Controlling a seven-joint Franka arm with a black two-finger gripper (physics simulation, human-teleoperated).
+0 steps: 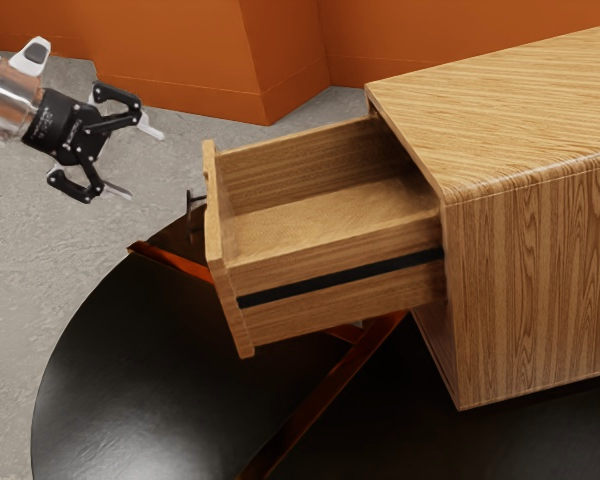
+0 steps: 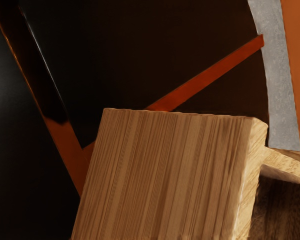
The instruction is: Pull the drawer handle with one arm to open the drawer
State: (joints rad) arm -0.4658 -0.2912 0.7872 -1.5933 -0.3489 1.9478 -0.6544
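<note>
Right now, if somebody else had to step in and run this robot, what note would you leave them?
Gripper: open, holding nothing, up in the air to the exterior view's left of the drawer front, apart from it.
Drawer: pulled well out of the wooden cabinet, its inside open to view and bare.
Cabinet: standing on the round black table.
Done: the drawer is open.
Left: probably nothing; at most, judge whether it is out far enough.
</note>
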